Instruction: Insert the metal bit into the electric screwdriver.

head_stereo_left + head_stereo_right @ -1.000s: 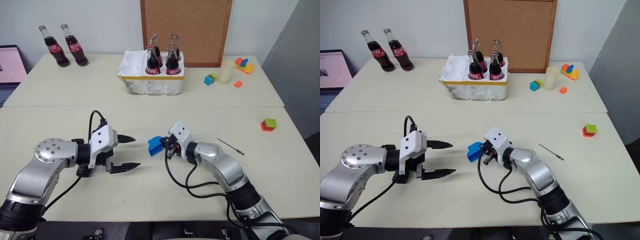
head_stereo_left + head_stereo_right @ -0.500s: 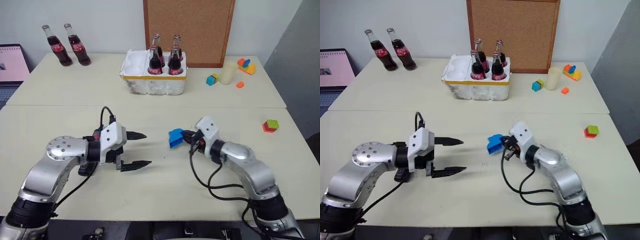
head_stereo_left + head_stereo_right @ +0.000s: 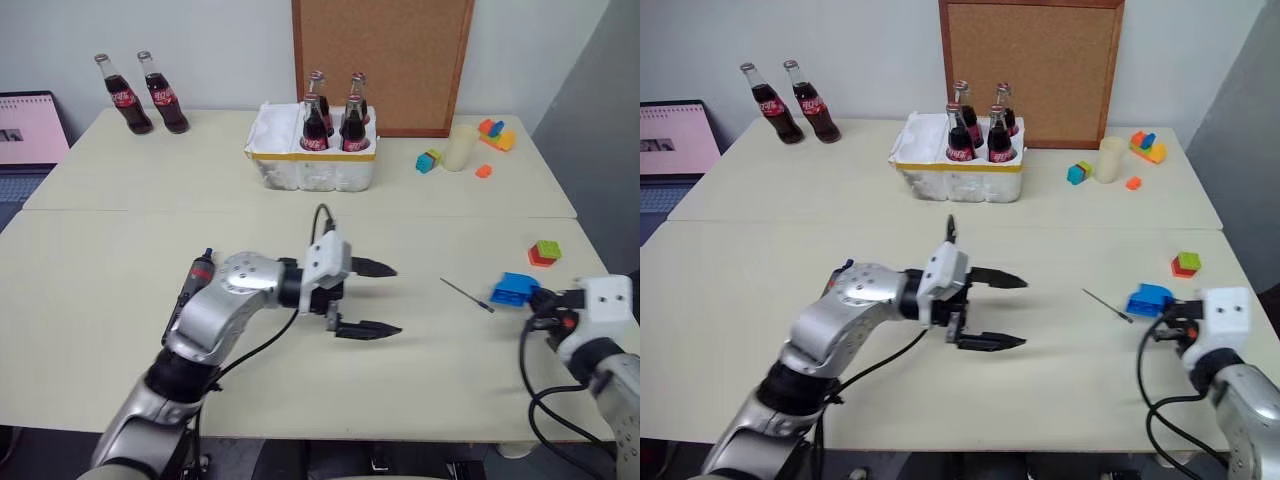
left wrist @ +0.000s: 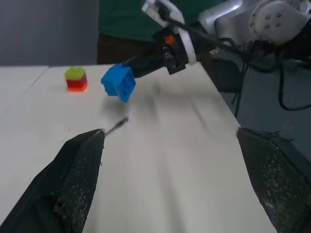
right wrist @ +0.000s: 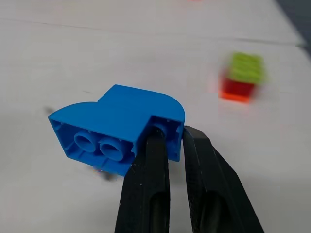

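Observation:
The metal bit (image 3: pixel 466 295) lies flat on the table, right of centre, a thin grey rod. My left gripper (image 3: pixel 390 298) hovers open just left of it, fingers pointing at it; the bit (image 4: pixel 116 126) also shows beyond one fingertip (image 4: pixel 92 145) in the left wrist view. The electric screwdriver (image 3: pixel 196 278), black with a red band, lies behind my left arm and is partly hidden. My right gripper (image 5: pixel 170 141) is at the table's right edge, shut on a blue brick (image 3: pixel 513 289), held above the table just right of the bit.
A white foam box (image 3: pixel 270 170) with several cola bottles stands at the back centre. Two cola bottles (image 3: pixel 140 92) stand at back left near a laptop (image 3: pixel 28 125). A cup (image 3: pixel 460 146) and coloured blocks (image 3: pixel 544 252) sit at the right. A person (image 4: pixel 126 19) stands beyond the table.
My left gripper has swung right to the table's middle, still open. My right gripper has carried the blue brick far to the right, past the bit. The camera has shifted too.

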